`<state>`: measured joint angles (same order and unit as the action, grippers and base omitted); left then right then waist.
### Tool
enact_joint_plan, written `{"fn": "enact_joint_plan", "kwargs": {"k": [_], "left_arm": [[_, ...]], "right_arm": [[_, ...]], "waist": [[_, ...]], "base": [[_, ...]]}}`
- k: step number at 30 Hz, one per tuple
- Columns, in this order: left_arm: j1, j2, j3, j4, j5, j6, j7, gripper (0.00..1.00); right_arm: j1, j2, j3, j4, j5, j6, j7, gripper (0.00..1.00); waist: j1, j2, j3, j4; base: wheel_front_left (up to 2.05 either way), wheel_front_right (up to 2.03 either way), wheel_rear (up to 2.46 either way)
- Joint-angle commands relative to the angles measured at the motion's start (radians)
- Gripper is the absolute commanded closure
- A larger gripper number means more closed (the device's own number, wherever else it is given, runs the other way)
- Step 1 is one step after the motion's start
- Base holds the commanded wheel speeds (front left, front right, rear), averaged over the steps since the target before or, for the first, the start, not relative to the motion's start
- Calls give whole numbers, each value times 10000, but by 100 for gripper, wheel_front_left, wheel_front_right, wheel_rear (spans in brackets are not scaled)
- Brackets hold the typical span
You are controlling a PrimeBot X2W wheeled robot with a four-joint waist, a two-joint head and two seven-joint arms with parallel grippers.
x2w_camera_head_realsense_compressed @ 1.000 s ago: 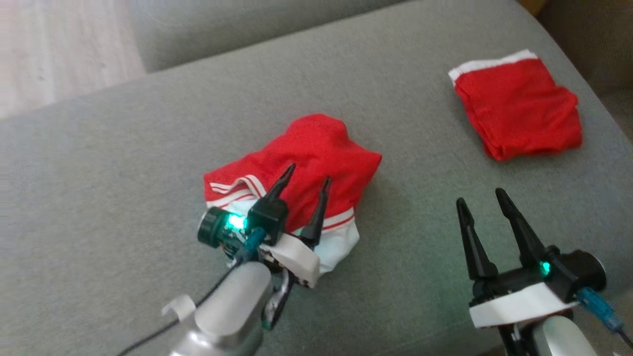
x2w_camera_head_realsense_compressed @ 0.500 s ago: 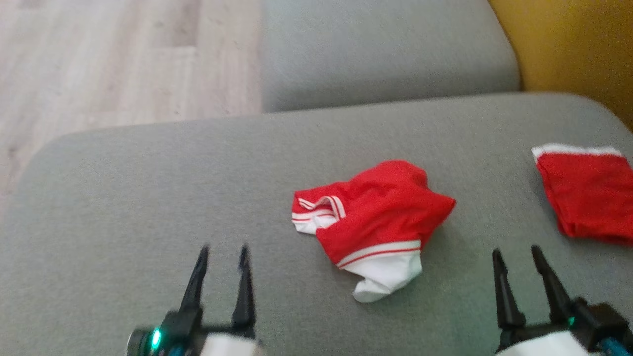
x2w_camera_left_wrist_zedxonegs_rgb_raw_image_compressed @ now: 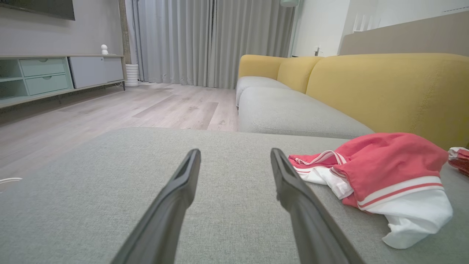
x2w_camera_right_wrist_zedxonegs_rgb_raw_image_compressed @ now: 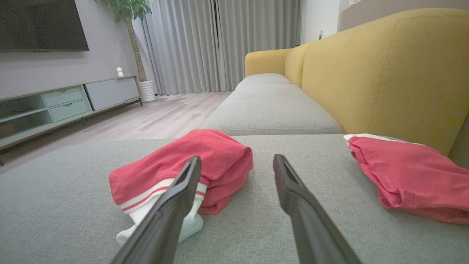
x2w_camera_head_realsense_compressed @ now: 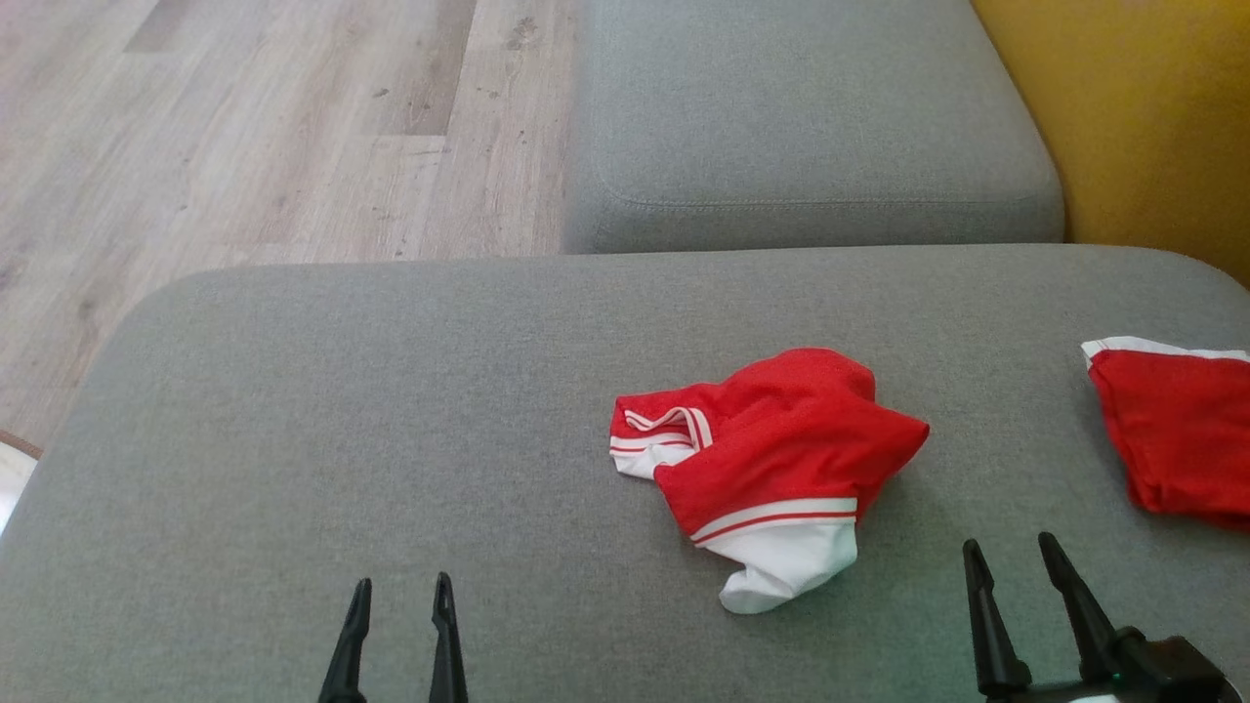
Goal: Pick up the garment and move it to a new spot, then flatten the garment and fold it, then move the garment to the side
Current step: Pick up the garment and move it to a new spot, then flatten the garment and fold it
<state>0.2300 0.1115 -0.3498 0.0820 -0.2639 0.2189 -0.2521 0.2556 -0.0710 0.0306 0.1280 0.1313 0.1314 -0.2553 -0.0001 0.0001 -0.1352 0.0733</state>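
Since a second ago the left gripper point(x2w_camera_head_realsense_compressed: 401, 584) has pulled off the crumpled red garment point(x2w_camera_head_realsense_compressed: 781, 439), over which its fingers then stood, and now shows low at the left of the head view, well apart from the cloth. The camera has also tipped up, so more wooden floor point(x2w_camera_head_realsense_compressed: 244, 127) and the farther seat cushion point(x2w_camera_head_realsense_compressed: 811, 117) are in sight; the garment's shift in the picture is mostly that, not a move of the cloth. Both pairs of jaws are spread wide and hold nothing: the left wrist view shows the left gripper point(x2w_camera_left_wrist_zedxonegs_rgb_raw_image_compressed: 235, 152) with bare grey upholstery between its fingers, and the right gripper point(x2w_camera_head_realsense_compressed: 1008, 542) is likewise empty. The garment lies bunched near the middle of the grey seat cushion point(x2w_camera_head_realsense_compressed: 391, 391), red cloth heaped over a white part, with white-and-red striped bands showing on its left and near sides. It sits between the two grippers, just right of the left fingers in the left wrist view point(x2w_camera_left_wrist_zedxonegs_rgb_raw_image_compressed: 384, 161) and behind the left finger of the right gripper point(x2w_camera_right_wrist_zedxonegs_rgb_raw_image_compressed: 237, 158) in the right wrist view point(x2w_camera_right_wrist_zedxonegs_rgb_raw_image_compressed: 190, 161). That placement seems deliberate, since open cushion on every side leaves room to spread it. A folded red garment point(x2w_camera_head_realsense_compressed: 1182, 439) rests apart at the right, near the yellow backrest point(x2w_camera_head_realsense_compressed: 1123, 98), probably finished work set aside. Flattening looks to be the next step, and the open jaws on either side suit taking two edges.
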Motion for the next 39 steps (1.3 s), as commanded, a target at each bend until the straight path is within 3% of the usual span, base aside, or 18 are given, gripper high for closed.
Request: {"fn": "enact_joint_plan", "kwargs": {"k": [1,13,27,35,39], "left_arm": [[-470,-192,492,-364,175,-81,-96,0],[-433,-480,890,-320,647,-553,-97,0],[-363,-593,1129,-208,789,-791,-97,0],[-1195,-607,566,773,832,-1155,-97,0],[-2397,-610,-460,2078,-20,-1688,-94,0]], "right_arm": [[-427,-93,176,-308,-100,-7,-65,0],[-307,-122,489,-245,-32,-7,-65,0],[-380,-264,861,-270,87,-7,-65,0],[-600,-380,914,-406,35,-7,-65,0],[-807,-666,1121,-516,16,-7,-65,0]], "waist": [[1,-1,6,-13],[1,-1,34,-76],[1,-1,139,-308],[1,-1,651,-543],[1,-1,1160,-830]], "base": [[0,0,0],[0,0,0],[0,0,0],[0,0,0],[0,0,0]]}}
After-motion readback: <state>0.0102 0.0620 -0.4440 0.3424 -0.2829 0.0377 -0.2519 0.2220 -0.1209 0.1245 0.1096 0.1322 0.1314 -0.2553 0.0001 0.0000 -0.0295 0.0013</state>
